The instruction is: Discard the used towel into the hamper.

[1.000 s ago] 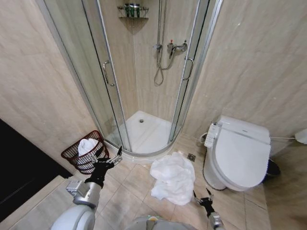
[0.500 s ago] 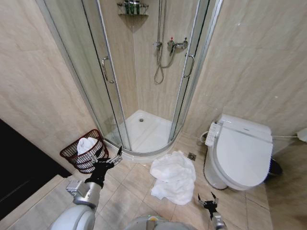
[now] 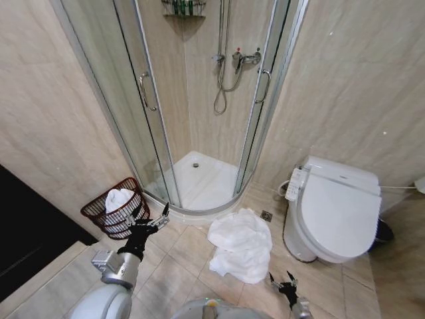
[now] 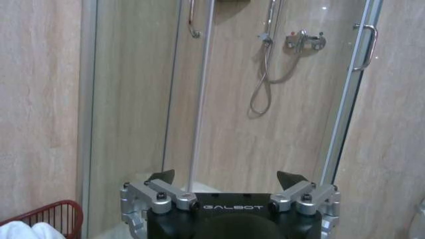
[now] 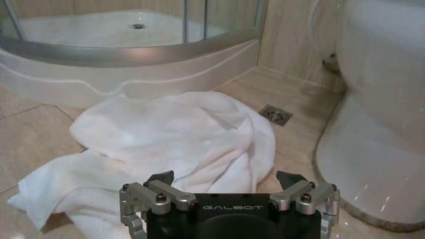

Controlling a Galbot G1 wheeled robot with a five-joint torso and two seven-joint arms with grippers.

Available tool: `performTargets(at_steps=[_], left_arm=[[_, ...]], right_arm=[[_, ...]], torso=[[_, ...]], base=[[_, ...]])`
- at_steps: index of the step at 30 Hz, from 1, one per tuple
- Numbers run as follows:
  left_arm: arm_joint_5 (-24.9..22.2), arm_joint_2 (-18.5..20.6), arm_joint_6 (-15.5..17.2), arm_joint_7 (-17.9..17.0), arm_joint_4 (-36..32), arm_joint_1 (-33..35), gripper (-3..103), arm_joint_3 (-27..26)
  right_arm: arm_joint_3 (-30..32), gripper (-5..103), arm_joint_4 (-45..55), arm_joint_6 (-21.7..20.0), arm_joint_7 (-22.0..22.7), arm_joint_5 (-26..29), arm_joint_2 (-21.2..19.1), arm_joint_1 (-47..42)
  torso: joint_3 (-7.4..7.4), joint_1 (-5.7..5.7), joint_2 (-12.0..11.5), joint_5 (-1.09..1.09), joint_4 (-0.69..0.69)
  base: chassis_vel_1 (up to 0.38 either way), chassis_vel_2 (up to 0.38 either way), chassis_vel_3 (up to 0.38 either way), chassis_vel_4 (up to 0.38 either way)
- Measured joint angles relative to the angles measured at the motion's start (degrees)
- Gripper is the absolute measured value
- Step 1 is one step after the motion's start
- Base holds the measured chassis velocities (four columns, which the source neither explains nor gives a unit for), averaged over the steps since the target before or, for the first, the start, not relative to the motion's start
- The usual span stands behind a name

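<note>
A crumpled white used towel (image 3: 239,244) lies on the floor tiles in front of the shower, also close ahead in the right wrist view (image 5: 166,139). The reddish-brown hamper (image 3: 113,209) stands by the left wall with a white cloth (image 3: 118,199) inside; its rim (image 4: 47,216) shows in the left wrist view. My left gripper (image 3: 151,217) is open, raised just right of the hamper. My right gripper (image 3: 287,282) is open, low near the floor, at the towel's right edge. In the wrist views the left gripper (image 4: 226,177) and right gripper (image 5: 226,177) hold nothing.
A glass corner shower (image 3: 199,119) with a white tray stands ahead. A white toilet (image 3: 335,212) sits at the right, a floor drain (image 3: 265,216) beside the towel. A dark opening lies at the left.
The whole head view has shifted slightly downward, so the camera moved. My right gripper shows lower and a little farther right, just past the towel's edge. The towel has not moved.
</note>
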Motion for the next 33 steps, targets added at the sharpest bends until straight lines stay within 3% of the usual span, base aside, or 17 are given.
performTargets(at_steps=[20, 33], left_arm=[[0.0, 0.0, 0.0, 0.0, 0.0, 0.0, 100, 0.0], [0.0, 0.0, 0.0, 0.0, 0.0, 0.0, 100, 0.0]], right_arm=[[0.0, 100, -0.2, -0.8, -1.2, 2.4, 0.4, 0.2], [0.3, 100, -0.8, 0.8, 1.9, 1.9, -0.4, 0.8]], torso=[[-2.91, -2.22, -5.1, 0.0, 0.0], [-4.7, -3.67, -8.4, 0.01, 0.0]], base=[[0.0, 0.0, 0.0, 0.0], [0.0, 0.0, 0.0, 0.0]])
